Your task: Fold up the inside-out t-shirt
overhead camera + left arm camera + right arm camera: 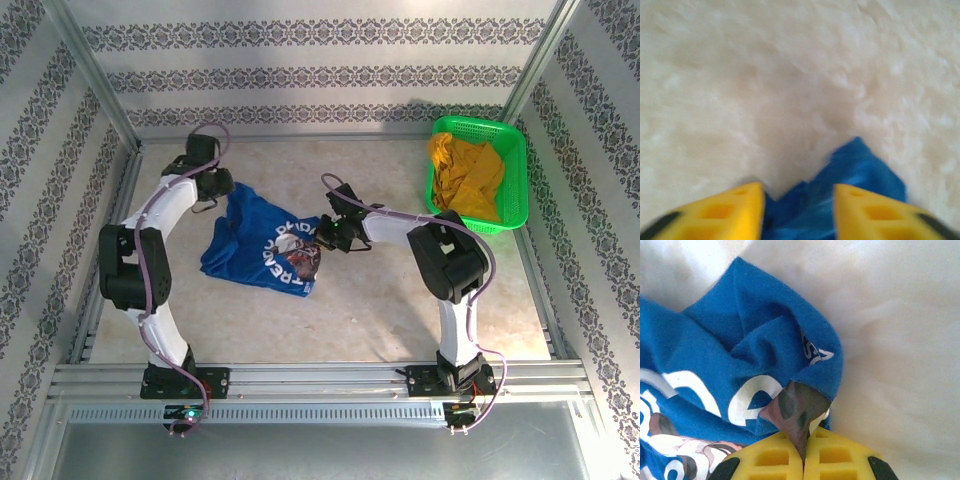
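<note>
The right gripper (pixel 804 447) clamps shut on a printed fold of the inside-out t-shirt (pixel 715 350), its arm reaching left. The left gripper (pixel 799 197), angled down at the shirt's far-left corner, straddles blue cloth, jaws apart. The shirt lies crumpled on the table (pixel 400 320), white lettering showing.

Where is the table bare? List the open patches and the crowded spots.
Bare: the near strip between the t-shirt and the front rail; the far strip between the left arm and the basket; the patch in front of the basket, right of the right arm. Crowded: around the t-shirt, where both arms meet.
</note>
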{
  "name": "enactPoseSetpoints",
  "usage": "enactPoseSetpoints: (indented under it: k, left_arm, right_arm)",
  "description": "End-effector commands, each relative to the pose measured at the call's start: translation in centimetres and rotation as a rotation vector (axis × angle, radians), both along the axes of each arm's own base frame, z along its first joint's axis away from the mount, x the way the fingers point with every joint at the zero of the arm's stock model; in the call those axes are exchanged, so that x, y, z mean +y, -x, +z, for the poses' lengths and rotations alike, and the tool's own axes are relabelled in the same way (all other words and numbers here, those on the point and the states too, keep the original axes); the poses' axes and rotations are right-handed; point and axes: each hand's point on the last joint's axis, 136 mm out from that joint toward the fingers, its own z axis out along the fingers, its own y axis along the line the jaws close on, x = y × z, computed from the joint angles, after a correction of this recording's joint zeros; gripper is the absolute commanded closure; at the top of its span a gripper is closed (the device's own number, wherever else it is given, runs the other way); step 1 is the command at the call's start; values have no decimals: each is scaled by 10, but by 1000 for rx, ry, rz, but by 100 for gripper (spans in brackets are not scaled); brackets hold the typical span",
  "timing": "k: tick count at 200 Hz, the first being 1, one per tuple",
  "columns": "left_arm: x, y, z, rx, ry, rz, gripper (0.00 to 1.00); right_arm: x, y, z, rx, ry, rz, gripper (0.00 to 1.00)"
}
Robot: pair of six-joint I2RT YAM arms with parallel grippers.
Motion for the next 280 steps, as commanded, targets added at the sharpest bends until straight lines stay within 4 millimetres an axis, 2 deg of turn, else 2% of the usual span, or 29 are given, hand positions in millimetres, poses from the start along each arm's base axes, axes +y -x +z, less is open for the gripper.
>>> enactPoseSetpoints:
  k: [1,19,51,68,90,110,126,144,179,192,202,211,240,261,280]
  left_arm:
    - [-14,12,18,-24,86,-31,40]
    - [-41,36,23,-22,212,-74,37]
    - [-119,90,21,7,412,-203,35]
    - [-147,110,8,37,477,-227,35]
    - [-167,118,-19,76,544,-202,34]
    - [-166,117,-43,116,541,-156,34]
    - [-146,118,-60,150,454,-89,34]
    - [-106,119,-68,158,359,23,34]
    - [-11,131,-52,118,250,238,32]
    - [5,134,-42,86,257,262,32]
    - [3,135,-34,72,276,245,32]
    - [-9,135,-30,67,317,212,32]
    - [-67,138,-30,45,441,127,32]
    - [-101,143,-59,114,480,96,32]
    - [-108,138,-89,172,463,102,32]
  right_arm:
    - [-19,-1,1,-14,46,-32,100]
    - [-23,-1,2,-17,49,-39,100]
    - [-26,1,-1,-6,51,-43,100]
    - [-25,1,-2,-1,51,-41,100]
    - [-28,1,-6,7,60,-47,100]
    - [-30,3,-8,12,70,-47,100]
    - [-32,3,-10,15,74,-50,100]
    - [-33,3,-11,19,78,-54,100]
    - [-39,4,-11,13,90,-64,100]
    - [-42,5,-10,11,95,-71,100]
    - [-44,6,-10,9,98,-73,100]
    - [-46,7,-10,8,101,-76,100]
    - [-55,13,-12,9,118,-97,100]
    - [-64,20,-15,14,135,-118,100]
    - [-74,28,-16,15,150,-142,100]
